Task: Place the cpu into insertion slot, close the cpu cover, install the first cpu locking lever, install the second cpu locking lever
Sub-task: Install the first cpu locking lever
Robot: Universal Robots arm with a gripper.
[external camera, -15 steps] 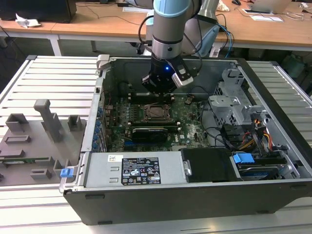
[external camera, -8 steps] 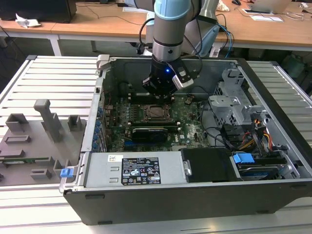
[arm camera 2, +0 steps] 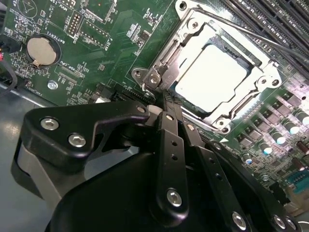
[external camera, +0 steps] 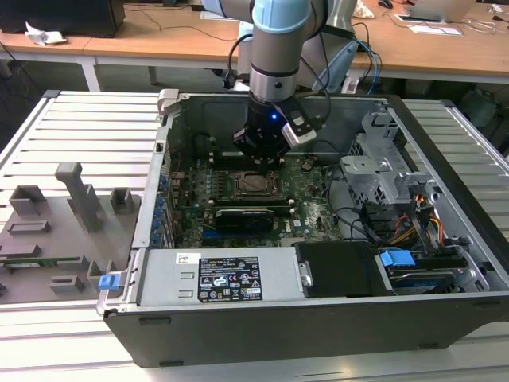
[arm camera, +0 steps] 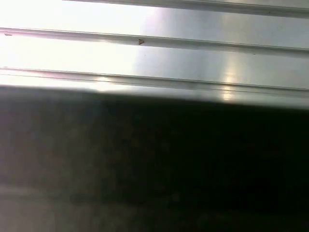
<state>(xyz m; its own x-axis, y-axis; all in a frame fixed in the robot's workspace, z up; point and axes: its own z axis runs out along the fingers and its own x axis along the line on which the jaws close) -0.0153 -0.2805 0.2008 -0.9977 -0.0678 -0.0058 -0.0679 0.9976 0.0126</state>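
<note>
The cpu [arm camera 2: 210,72] lies flat in the insertion slot [external camera: 254,184], its pale metal face showing through the window of the cpu cover [arm camera 2: 251,89]. That silver frame is folded down over the chip. A thin locking lever rod [arm camera 2: 251,30] runs along the socket's far side. My gripper [external camera: 262,155] hangs low over the motherboard, just behind the socket in the exterior view. In the second wrist view the gripper [arm camera 2: 165,104] is shut with nothing between its fingers, its tip right at the socket's hinge corner [arm camera 2: 153,79].
The open case's walls [external camera: 163,159] ring the motherboard. A long black card [external camera: 242,215] lies in front of the socket, with the power supply [external camera: 219,278] in front of it. A drive cage [external camera: 382,171] stands at the exterior view's right. Memory slots [arm camera 2: 270,19] flank the socket.
</note>
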